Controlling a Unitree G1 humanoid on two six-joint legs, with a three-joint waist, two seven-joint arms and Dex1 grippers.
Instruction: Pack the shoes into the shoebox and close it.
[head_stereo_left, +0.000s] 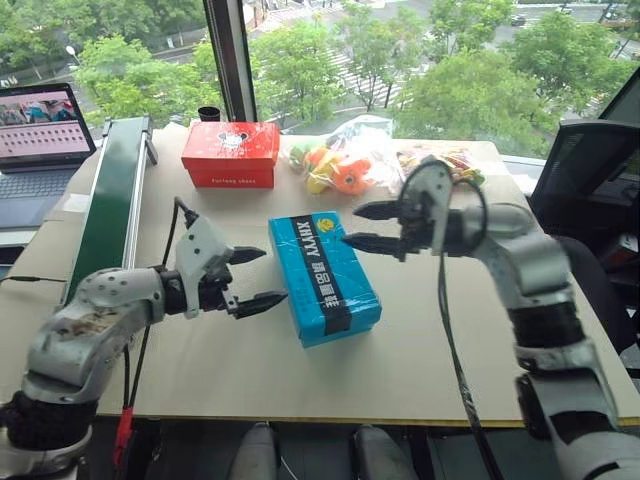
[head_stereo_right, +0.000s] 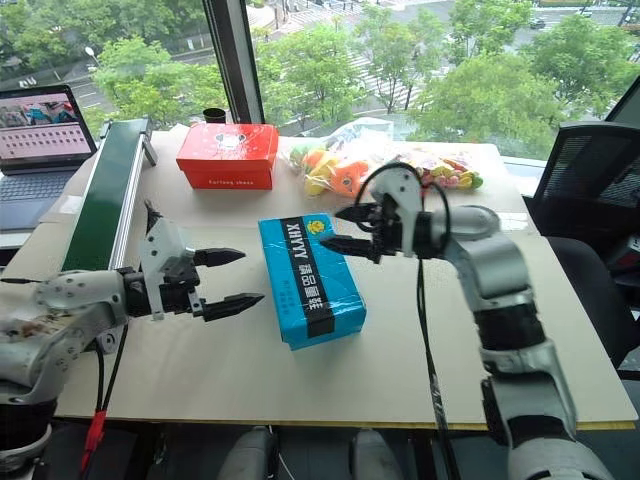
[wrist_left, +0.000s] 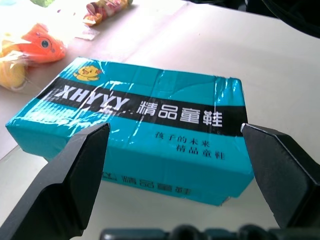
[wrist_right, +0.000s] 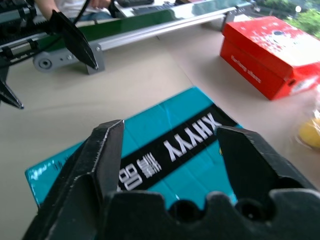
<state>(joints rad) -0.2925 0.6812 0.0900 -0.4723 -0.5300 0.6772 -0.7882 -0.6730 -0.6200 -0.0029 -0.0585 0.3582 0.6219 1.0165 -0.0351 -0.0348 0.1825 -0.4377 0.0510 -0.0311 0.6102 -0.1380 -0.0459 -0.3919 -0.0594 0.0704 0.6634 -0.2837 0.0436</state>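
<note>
Shoebox (head_stereo_left: 323, 277) lid-shut, flat on table (head_stereo_left: 420, 350), long axis running away from robot. Flanked by left pincer (head_stereo_left: 252, 277) and right pincer (head_stereo_left: 365, 226), both spread, empty; left slightly nearer.

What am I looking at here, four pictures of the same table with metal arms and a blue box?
It is a two-armed robot. Two pictures come from cameras in its head, looking down over its arms. The other two come from a camera on each wrist, so the black prongs rising from below are that arm's own fingers.

On the table lies a closed blue shoebox with a black stripe. The left gripper and the right gripper are on either side of it, both open and holding nothing.

Behind are a red shoebox and clear bags of colourful toys. Along the left edge runs a green conveyor belt, with a laptop beyond it.
</note>
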